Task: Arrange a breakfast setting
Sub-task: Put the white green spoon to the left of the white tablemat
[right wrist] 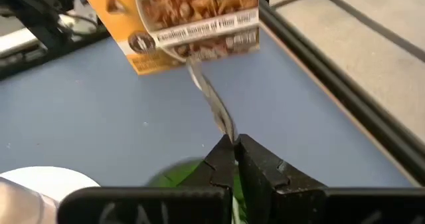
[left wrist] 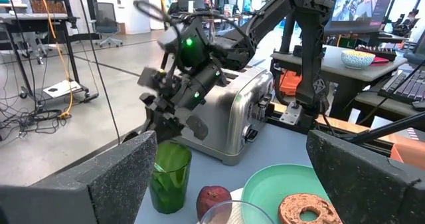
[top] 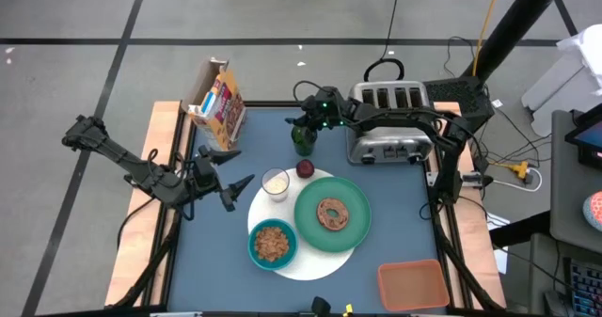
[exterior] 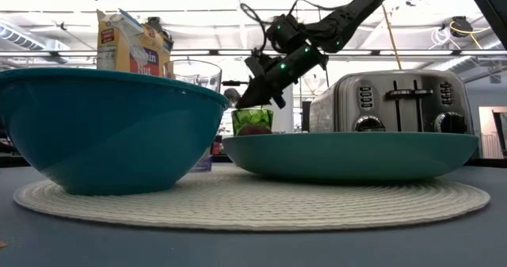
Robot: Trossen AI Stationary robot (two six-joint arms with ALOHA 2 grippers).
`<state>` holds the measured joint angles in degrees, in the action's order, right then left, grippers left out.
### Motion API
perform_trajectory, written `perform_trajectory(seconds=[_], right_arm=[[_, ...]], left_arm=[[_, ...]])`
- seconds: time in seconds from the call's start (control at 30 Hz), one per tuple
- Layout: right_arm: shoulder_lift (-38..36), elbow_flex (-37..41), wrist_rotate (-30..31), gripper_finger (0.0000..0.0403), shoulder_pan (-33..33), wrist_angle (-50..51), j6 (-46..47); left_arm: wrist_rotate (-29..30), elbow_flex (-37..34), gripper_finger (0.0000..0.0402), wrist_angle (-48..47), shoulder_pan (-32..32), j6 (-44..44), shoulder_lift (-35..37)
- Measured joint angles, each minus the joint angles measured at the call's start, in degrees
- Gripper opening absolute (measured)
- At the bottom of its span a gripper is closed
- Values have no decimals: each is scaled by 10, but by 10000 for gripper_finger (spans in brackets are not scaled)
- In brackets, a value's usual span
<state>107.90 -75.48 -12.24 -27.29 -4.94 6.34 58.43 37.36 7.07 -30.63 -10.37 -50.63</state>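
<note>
A white round mat [top: 315,262] carries a green plate [top: 356,230] with a brown bagel [top: 331,213], a teal bowl [top: 273,244] of cereal and a milk glass [top: 275,183]. A red fruit [top: 305,169] lies at the mat's far rim. Behind it a green cup [top: 303,140] stands on the table. My right gripper [right wrist: 236,144] hovers just above the cup [right wrist: 182,174], shut on a metal spoon [right wrist: 209,98]. My left gripper [top: 243,165] waits open at the left, level, facing the cup [left wrist: 169,177]. My right gripper pinches one end of the spoon's thin shaft [right wrist: 229,134] between its two fingertips. The fingers slant down from the table's right side, over the toaster. The spoon juts out ahead of them toward the cereal box, clear of the table; which end is held cannot be told.
A silver four-slot toaster [top: 390,119] stands at the back right, under my right arm. A cereal box [top: 218,105] stands at the back left. An orange-brown tray [top: 412,284] sits at the near right corner. Bare blue table lies between the box and the cup.
</note>
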Motion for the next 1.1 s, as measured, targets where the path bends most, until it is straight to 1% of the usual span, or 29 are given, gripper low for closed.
perform_trajectory(seconds=[0.4,0.57,0.73,0.83,1.1], right_arm=[[-87,0,0,8,0,-5,8],[-135,0,-1,8,0,-9,62],[-168,0,0,8,12,-13,104],[-176,0,-1,8,30,-26,116],[-176,0,-1,8,90,-95,140]], left_arm=[[0,0,392,0,0,2,0],[0,0,392,0,3,-1,0],[0,0,392,2,32,-24,-2],[0,0,392,15,56,-39,-21],[0,0,392,102,106,-35,-109]])
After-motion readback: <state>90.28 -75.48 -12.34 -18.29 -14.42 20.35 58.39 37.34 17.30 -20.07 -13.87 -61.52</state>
